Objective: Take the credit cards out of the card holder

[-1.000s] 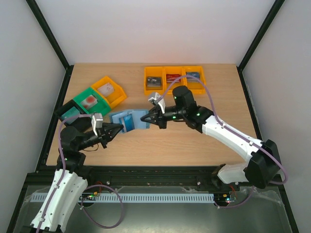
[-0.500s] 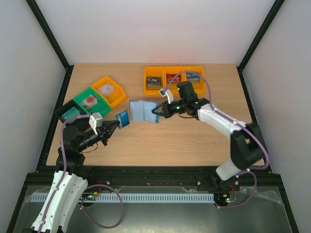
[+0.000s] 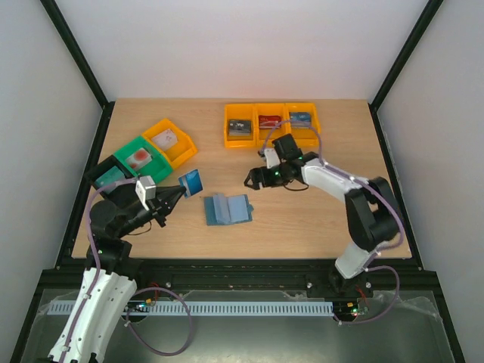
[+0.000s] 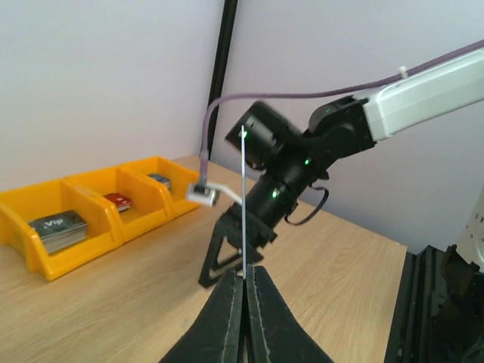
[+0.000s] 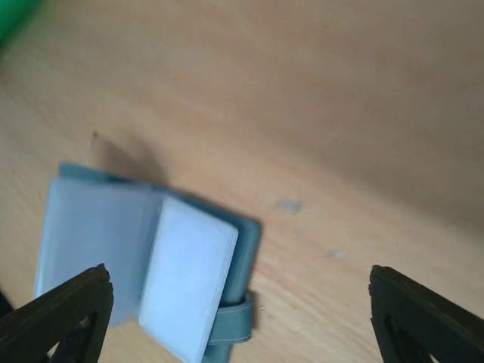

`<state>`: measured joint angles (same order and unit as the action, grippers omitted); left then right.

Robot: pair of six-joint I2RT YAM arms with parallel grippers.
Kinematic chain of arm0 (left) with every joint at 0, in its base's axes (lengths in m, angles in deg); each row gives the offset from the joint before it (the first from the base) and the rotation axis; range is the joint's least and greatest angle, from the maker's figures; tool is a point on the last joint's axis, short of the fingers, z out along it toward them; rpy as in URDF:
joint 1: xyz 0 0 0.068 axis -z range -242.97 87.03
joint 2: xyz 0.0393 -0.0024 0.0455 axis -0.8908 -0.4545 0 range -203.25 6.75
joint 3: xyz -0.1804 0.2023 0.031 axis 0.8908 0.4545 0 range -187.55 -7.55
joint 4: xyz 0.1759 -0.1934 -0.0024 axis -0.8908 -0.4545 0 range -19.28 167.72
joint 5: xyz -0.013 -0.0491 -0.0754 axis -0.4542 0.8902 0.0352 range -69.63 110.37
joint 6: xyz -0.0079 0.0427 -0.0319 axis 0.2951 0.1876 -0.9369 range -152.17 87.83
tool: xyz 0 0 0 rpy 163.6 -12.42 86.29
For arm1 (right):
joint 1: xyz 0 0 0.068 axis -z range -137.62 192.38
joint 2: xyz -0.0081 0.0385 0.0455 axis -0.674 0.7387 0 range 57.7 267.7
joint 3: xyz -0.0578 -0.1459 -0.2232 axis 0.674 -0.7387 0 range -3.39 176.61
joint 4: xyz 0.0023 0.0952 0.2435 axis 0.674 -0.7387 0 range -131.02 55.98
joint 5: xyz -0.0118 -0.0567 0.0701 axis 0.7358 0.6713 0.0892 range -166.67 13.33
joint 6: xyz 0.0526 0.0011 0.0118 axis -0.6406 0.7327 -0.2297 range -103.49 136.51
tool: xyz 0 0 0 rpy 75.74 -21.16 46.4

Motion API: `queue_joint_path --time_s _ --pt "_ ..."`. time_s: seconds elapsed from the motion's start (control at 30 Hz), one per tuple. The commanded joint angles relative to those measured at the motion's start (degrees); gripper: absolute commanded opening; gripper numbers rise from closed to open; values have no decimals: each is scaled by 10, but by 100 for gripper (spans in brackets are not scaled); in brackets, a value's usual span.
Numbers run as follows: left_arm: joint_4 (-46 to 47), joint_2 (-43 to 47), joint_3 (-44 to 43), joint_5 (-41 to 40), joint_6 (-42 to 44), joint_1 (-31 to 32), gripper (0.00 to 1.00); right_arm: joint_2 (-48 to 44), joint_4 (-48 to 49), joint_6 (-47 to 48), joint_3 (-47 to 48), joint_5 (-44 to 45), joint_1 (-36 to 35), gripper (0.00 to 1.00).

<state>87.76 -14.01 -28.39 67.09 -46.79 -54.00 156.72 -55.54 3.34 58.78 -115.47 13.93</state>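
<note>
A blue card [image 3: 192,181] is pinched in my left gripper [image 3: 180,190], held above the table's left half. In the left wrist view that card [image 4: 243,197] shows edge-on as a thin line rising from the shut left gripper [image 4: 244,274]. The teal card holder [image 3: 227,209] lies open and flat on the wood, pale pockets up. My right gripper [image 3: 251,180] stands open a little beyond and right of it. In the right wrist view the card holder [image 5: 144,257] lies below the wide-open right gripper [image 5: 238,306], its tab toward the camera.
A row of three yellow bins [image 3: 271,132] at the back holds grey [image 3: 240,127], red [image 3: 270,121] and blue [image 3: 300,118] cards. At the left stand a yellow bin [image 3: 179,148], a green bin [image 3: 150,166] and a black bin [image 3: 97,175].
My right gripper has opened and let go of the card holder, which now lies on the table. My left gripper has kept hold of the blue card while the holder was drawn off it to the right.
</note>
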Motion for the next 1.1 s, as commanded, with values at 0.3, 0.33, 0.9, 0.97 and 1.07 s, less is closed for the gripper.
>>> queue_joint_path --time_s 0.3,0.33,0.9,0.97,1.07 --pt "151 5 28 86 -100 13 2 -244 323 93 -26 -159 -164 89" --pt "156 4 27 93 -104 15 2 -235 321 89 -14 -168 -165 85" --pt "175 1 33 78 -139 23 2 -200 207 171 24 -308 -179 56" --pt "175 1 34 80 -139 24 2 -199 198 177 33 -294 -180 54" --pt "175 1 39 83 -134 24 2 -192 279 113 32 -288 -179 38"
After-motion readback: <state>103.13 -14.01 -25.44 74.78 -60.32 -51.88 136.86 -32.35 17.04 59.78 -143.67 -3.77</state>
